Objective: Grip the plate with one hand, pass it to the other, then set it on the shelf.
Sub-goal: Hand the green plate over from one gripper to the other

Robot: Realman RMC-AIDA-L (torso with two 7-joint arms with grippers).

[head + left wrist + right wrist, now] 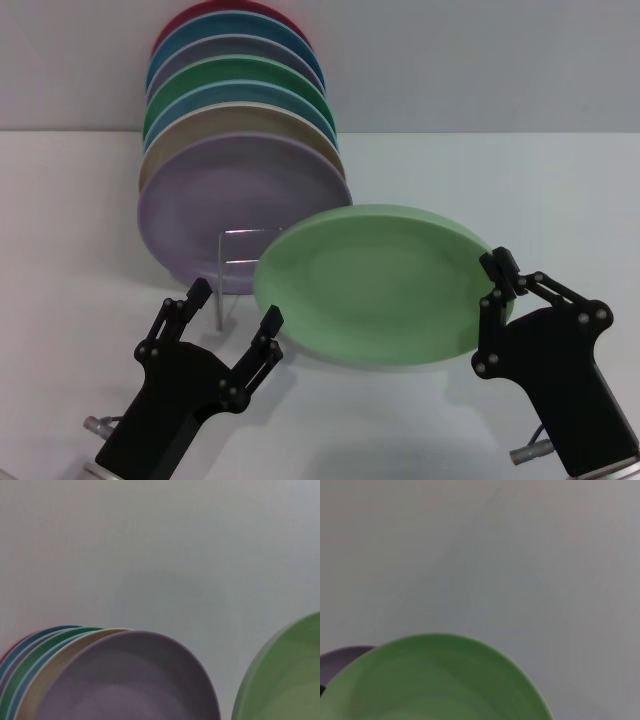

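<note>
Pinching the plate (375, 285) by its right edge, the right gripper (497, 283) holds it beside the shelf (240, 265); left gripper (235, 305) spread wide, just left of the plate.

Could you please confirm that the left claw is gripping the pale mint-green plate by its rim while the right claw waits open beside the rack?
Not quite: the arms are swapped. In the head view the right claw grips the round, matte, pale mint-green plate by its rim, while the left claw waits open beside the thin silvery wire rack.
</note>
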